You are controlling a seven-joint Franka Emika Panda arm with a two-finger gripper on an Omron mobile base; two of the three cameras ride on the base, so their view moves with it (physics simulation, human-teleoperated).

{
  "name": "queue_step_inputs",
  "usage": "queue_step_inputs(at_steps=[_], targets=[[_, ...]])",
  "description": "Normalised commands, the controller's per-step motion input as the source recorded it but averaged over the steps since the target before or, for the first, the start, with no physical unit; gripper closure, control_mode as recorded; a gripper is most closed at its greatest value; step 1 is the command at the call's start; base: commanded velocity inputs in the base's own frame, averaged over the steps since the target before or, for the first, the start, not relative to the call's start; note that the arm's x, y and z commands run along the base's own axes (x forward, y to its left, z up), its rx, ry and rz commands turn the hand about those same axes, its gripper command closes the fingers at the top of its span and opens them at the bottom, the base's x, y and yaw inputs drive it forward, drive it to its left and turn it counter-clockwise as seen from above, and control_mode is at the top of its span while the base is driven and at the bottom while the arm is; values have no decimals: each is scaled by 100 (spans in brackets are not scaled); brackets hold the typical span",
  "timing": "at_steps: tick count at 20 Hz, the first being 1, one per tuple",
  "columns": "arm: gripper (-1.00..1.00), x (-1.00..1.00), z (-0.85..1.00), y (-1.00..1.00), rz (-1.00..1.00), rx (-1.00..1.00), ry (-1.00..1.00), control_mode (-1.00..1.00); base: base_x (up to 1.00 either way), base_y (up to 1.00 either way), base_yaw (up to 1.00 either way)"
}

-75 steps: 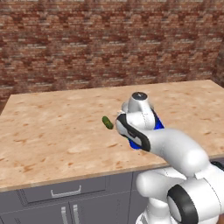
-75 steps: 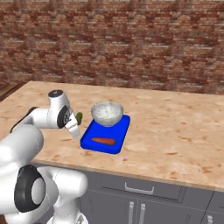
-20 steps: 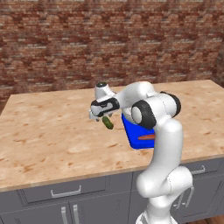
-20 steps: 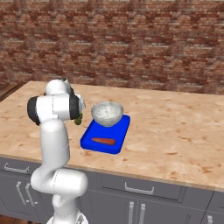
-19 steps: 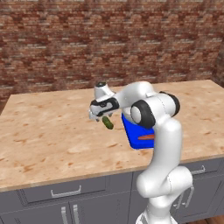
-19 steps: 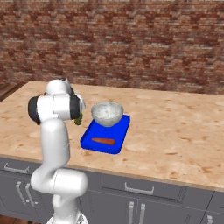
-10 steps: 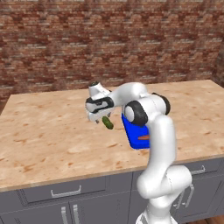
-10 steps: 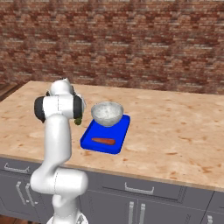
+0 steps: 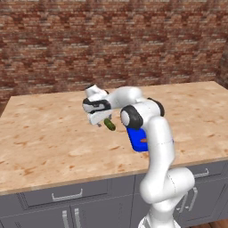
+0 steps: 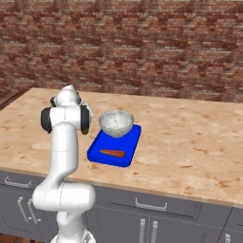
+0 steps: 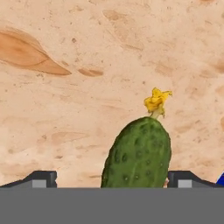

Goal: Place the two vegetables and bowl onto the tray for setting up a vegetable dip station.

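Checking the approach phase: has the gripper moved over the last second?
Yes. In the left base view the gripper has swung left and slightly away from the blue tray, and now stands over the cucumber, jaws open.

I am looking at a big counter top [image 9: 49, 133] that is light tan with darker brown swirls and spots on it. Up close, the brown marks are looking like long blotches on the pale top. A red-brown brick wall [image 9: 111, 40] is standing behind the counter, all the way across. Under the counter, grey cabinets [image 10: 180, 220] are sitting in a row. Silver bar handles [image 9: 67, 195] are sticking out on the drawers and doors. A bit of dark floor [image 10: 9, 96] is showing far off at one side
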Motion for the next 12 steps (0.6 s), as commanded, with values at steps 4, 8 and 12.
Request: queue_step_inputs(at_steps=[4, 8, 12], targets=[[-100, 6, -15, -3, 3, -8, 8, -100, 0, 0, 0], [-100, 2, -12, -4, 1, -7, 5, -100, 0, 0, 0], [-100, -1, -10, -7, 0, -7, 4, -100, 0, 0, 0]])
